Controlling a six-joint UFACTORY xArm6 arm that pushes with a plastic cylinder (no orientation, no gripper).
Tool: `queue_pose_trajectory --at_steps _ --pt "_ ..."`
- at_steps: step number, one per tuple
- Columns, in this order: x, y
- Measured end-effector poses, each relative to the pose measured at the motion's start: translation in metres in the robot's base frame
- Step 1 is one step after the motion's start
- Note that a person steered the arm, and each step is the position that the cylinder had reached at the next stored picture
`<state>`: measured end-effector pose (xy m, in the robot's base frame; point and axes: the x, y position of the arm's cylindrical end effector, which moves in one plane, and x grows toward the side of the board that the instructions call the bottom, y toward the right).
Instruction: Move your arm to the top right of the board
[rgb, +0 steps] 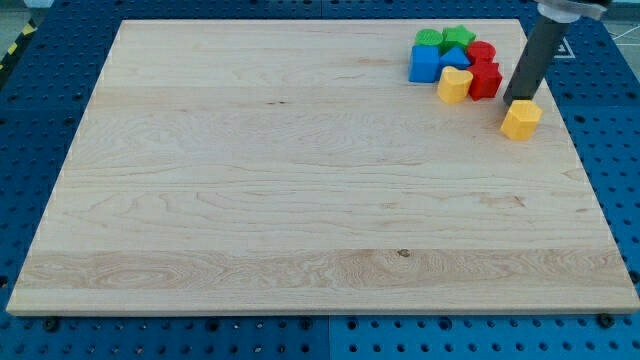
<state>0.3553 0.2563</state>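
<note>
My tip (517, 99) is the lower end of a dark rod that comes down from the view's top right. It stands near the board's top right corner, just above a lone yellow block (521, 119) and touching or nearly touching it. To the left of the tip is a tight cluster: two green blocks (447, 39), two blue blocks (431, 63), a red cylinder (481, 51), a red block (486, 79) and a yellow heart-shaped block (454, 84). The wooden board (300, 180) fills most of the view.
The board lies on a blue perforated table (610, 130) that shows on all sides. A yellow-black striped strip (12, 48) is at the view's top left.
</note>
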Motion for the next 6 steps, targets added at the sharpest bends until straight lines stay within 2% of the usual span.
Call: queue_pose_trajectory --at_steps 1,3,5,6 --pt "-0.039 0.022" --pt "-0.132 0.016" --pt "-0.151 -0.008" --pt "-0.134 -0.008"
